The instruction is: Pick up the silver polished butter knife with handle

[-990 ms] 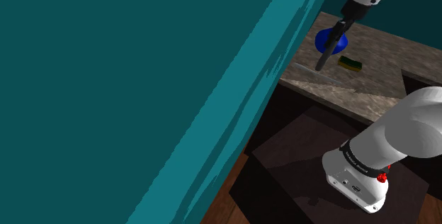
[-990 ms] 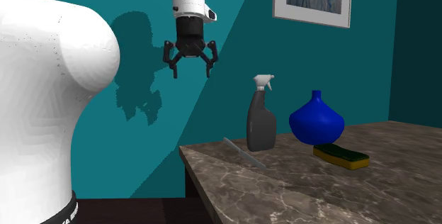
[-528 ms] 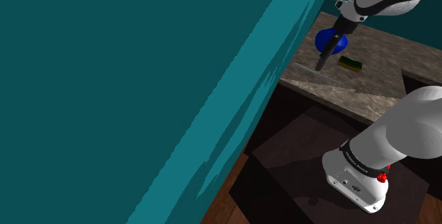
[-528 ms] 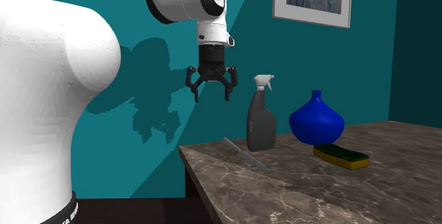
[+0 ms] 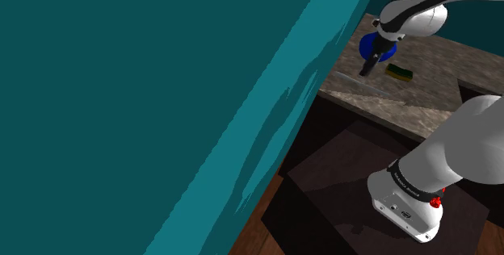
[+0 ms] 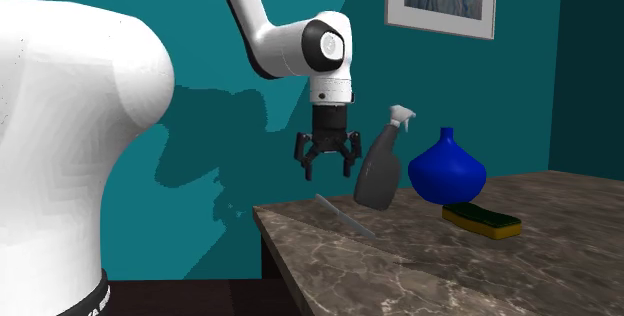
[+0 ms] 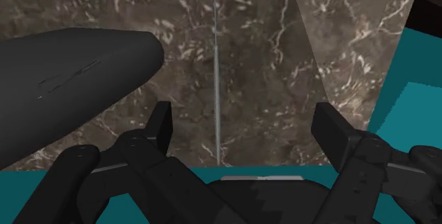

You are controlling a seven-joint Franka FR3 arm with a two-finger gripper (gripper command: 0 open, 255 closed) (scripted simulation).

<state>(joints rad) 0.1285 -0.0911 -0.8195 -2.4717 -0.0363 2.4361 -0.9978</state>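
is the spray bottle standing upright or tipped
Tipped: the spray bottle leans, its nozzle toward the second exterior view's right, beside the open gripper.

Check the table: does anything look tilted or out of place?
Yes. The grey spray bottle leans toward the blue vase, beside the open gripper, instead of standing upright. The butter knife lies flat.

The brown marble-look bench (image 6: 450,264) has white veins and a soft polished sheen. The thin silver butter knife (image 6: 345,217) looks like smooth bright metal, the round blue vase (image 6: 447,172) is glossy, and the dark grey spray bottle (image 6: 378,169) is pretty matt.
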